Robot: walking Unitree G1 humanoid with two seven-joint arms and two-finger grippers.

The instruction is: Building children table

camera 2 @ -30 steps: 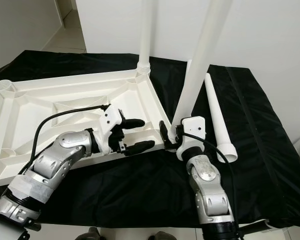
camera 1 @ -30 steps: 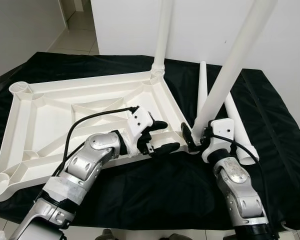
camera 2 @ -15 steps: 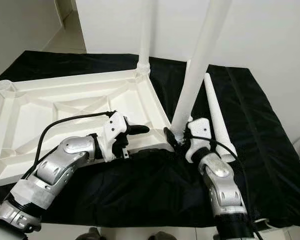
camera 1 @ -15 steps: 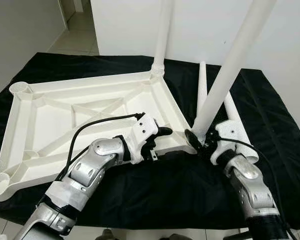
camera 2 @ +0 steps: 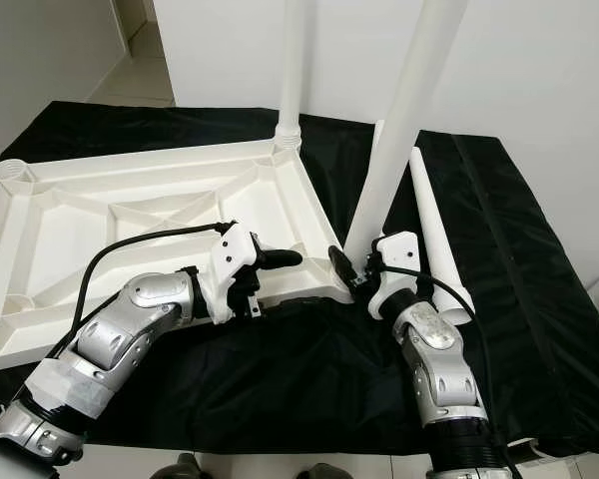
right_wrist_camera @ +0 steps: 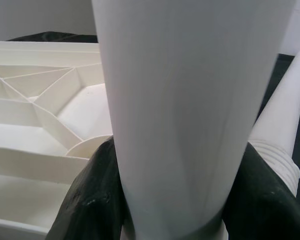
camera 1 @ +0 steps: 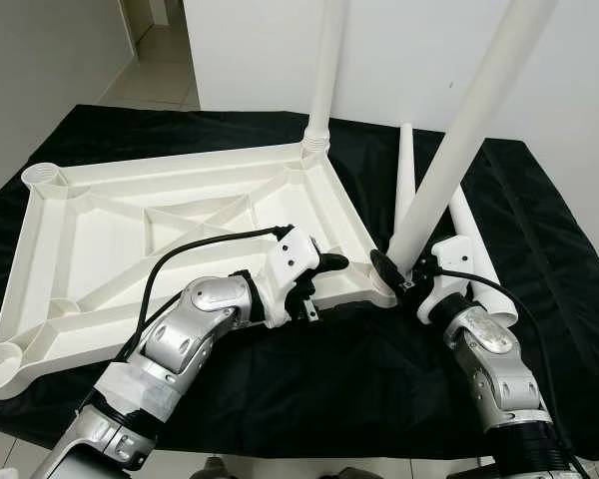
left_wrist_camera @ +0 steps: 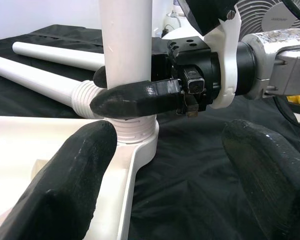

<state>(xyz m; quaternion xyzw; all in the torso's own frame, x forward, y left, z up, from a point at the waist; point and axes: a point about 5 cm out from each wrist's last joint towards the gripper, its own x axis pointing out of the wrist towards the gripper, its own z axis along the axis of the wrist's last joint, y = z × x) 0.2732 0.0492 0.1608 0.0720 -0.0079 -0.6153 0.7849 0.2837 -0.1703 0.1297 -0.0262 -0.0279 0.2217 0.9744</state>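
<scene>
Black cloth lies under a white tabletop turned upside down. Right gripper pinches a leg at its corner. Left gripper is spread wide at the near rim.

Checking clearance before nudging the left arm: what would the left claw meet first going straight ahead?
Probably the right claw's near finger, in front of the table leg at the tabletop's corner socket; depth is uncertain.

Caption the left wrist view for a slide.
Right gripper clamps a white table leg at the tabletop's corner socket; left gripper's fingers open alongside.
</scene>
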